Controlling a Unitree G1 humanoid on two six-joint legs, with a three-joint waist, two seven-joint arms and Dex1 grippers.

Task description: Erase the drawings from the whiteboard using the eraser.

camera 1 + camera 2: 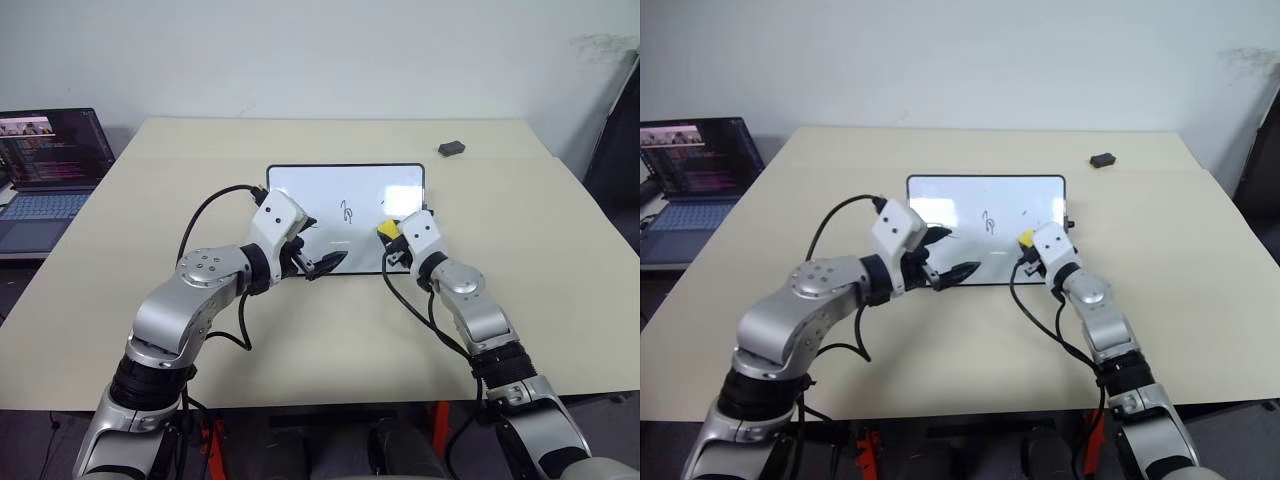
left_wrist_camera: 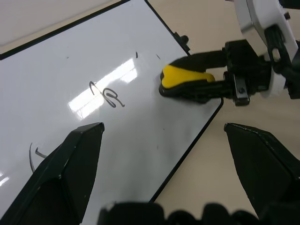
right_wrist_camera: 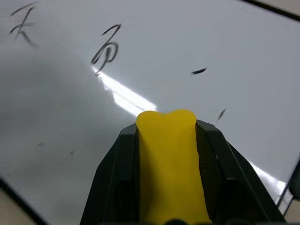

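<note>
The whiteboard (image 1: 330, 190) lies flat at the table's middle, black-framed. A looped drawing (image 1: 347, 211) sits near its centre, another scribble (image 3: 22, 26) lies further left, and small dashes (image 3: 199, 71) are near the right edge. My right gripper (image 1: 388, 233) is shut on the yellow eraser (image 1: 386, 229), which is low over the board's right part, right of the looped drawing (image 3: 107, 51). Whether the eraser (image 2: 185, 77) touches the surface I cannot tell. My left gripper (image 1: 312, 254) hovers open over the board's near edge, holding nothing.
An open laptop (image 1: 50, 170) stands on a side table at the far left. A small dark grey lump (image 1: 452, 148) lies at the table's back right. Bare tabletop (image 1: 330, 340) surrounds the board, and cables loop off both wrists.
</note>
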